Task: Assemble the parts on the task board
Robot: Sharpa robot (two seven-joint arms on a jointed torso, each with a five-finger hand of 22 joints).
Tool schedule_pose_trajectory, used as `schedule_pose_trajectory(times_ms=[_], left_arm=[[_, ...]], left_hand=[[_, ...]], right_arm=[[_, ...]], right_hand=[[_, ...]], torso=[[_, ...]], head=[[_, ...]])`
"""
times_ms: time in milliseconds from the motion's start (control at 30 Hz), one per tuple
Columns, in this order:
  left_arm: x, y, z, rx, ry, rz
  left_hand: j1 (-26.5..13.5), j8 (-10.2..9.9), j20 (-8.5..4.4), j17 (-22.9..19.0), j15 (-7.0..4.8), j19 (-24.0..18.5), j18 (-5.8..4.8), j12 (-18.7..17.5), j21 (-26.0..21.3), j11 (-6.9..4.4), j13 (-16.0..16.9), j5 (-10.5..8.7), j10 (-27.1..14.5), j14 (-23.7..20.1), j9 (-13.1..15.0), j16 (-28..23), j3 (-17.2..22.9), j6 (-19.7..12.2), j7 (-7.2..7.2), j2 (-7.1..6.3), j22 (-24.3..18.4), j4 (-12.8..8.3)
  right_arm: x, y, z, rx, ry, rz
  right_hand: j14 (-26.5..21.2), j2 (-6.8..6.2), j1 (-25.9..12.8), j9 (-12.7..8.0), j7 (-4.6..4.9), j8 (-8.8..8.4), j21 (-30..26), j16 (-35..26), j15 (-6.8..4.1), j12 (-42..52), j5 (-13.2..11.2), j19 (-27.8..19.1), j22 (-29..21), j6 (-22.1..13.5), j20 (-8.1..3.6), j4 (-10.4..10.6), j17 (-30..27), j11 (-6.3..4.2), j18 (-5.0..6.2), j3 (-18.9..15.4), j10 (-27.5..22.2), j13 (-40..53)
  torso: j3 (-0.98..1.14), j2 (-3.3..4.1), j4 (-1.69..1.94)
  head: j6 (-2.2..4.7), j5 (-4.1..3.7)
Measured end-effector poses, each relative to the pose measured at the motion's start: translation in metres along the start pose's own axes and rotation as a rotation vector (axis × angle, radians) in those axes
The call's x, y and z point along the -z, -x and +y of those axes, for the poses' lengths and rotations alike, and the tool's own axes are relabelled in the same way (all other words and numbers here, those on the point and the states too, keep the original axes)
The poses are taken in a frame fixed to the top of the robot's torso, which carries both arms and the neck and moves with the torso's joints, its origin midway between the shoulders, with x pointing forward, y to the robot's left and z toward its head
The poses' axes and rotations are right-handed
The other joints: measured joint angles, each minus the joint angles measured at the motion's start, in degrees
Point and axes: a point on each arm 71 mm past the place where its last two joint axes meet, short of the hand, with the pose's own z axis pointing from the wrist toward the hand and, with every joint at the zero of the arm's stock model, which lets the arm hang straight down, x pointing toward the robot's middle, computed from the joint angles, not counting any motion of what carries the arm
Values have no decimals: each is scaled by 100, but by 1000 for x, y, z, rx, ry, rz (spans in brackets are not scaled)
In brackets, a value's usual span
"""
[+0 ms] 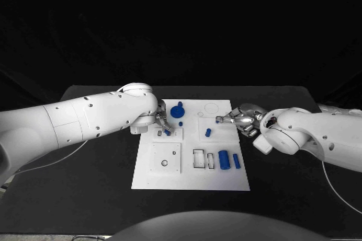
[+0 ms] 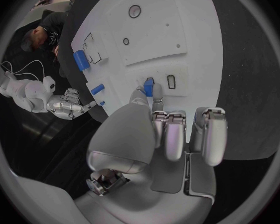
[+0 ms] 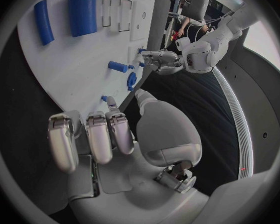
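A white flat task board (image 1: 189, 178) lies in the middle of a black table (image 1: 98, 173). Small blue parts sit on it. A fat round blue cylinder (image 1: 224, 159) lies near the board's right side, with a thin blue bar (image 1: 236, 161) just beside it. A short blue peg (image 1: 208, 132) sits nearer the middle, and a round blue knob (image 1: 177, 112) stands close to the far edge. Black outlines of little slots are marked on the board, and a raised white square plate (image 1: 165, 158) with a round hole sits near the front left. The left hand (image 1: 163, 124) is over the board's far left part; its fingers pinch a small blue block (image 2: 149, 87) just beside a small slot. The right hand (image 1: 240, 118) is at the board's far right edge, with its curled silver fingers (image 3: 93, 137) held together and a fingertip next to a tiny blue pin (image 3: 104, 98). It does not hold the pin. The room behind is dark.
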Motion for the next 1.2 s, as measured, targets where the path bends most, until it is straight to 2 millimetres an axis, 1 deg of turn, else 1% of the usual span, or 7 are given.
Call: schedule_pose_trajectory(times_ms=[300, 967, 1033, 1100, 1133, 1200], left_arm=[[-1, -1, -2, 0, -5, 8], [-3, -3, -3, 2, -10, 12], [-3, -3, -3, 1, -10, 12], [-3, -2, -3, 1, -11, 12], [-3, -3, -3, 1, -11, 12], [-3, -3, -3, 1, -10, 12]], left_hand=[[0, 0, 0, 5, 1, 0, 0, -7, 0, 0, 0, -12, 0, 1, -1, 0, 16, 0, 0, 0, 0, 16], [0, -12, 20, 3, -22, 20, 0, -21, 0, 0, 3, -32, 0, -1, 22, 0, 26, 1, 1, 0, 0, 5], [-49, -28, 41, 4, -22, 0, 0, -20, 0, 0, 4, -68, 0, -1, 22, 0, 26, 1, 1, 49, 0, 5], [-161, -67, 41, 3, -22, 0, 0, -19, 0, 0, 16, -172, 0, -1, 34, 0, -14, 31, 31, 159, 0, -5], [-250, -67, 41, 3, -22, -1, 0, -19, 0, 1, 22, -251, 1, -1, 37, 0, -89, 40, 40, 215, 0, -2], [-592, -105, 41, 3, -22, 0, 0, -22, 0, 2, -1, -463, 2, -2, 60, 0, -247, 166, -40, 205, 0, 6]], right_arm=[[0, 0, 0, 0, 0, 1], [0, -1, 0, 0, 0, 1], [0, -1, 0, 0, 0, 1], [0, -1, 0, 0, 0, 2], [0, -1, 0, 0, 0, 2], [0, -1, 0, 0, 0, 2]], right_hand=[[0, 0, 0, 0, 0, 0, 0, 0, 0, 0, 0, 0, -1, 0, 0, 0, 0, 0, 0, 0, 0, -1], [21, 0, 0, 4, 0, -1, 0, 0, 20, 0, 0, 21, -2, 0, 21, 0, -2, 21, 0, 0, -21, -2], [21, 0, 0, 4, 0, -1, 0, 0, 20, 0, 0, 21, -2, 0, 21, 0, -2, 21, 0, 0, -21, -2], [21, 0, 0, 4, 0, -2, 0, 0, 20, 0, 0, 21, -2, 0, 21, 0, -2, 21, 0, 0, -21, -2], [21, 0, 0, 4, 0, -2, 0, 0, 20, 0, 0, 21, -2, 0, 21, 0, -2, 21, 0, 0, -21, -2], [21, 0, 0, 3, 0, -2, 0, 0, 20, 0, 0, 21, -2, 0, 21, 0, -2, 21, 0, 0, -21, -2]], torso=[[1, 2, 8], [1, 3, 4], [0, 3, 4], [0, 3, 4], [0, 3, 4], [0, 3, 4]], head=[[10, -3], [4, 1], [2, 0], [3, 0], [4, 0], [5, 1]])
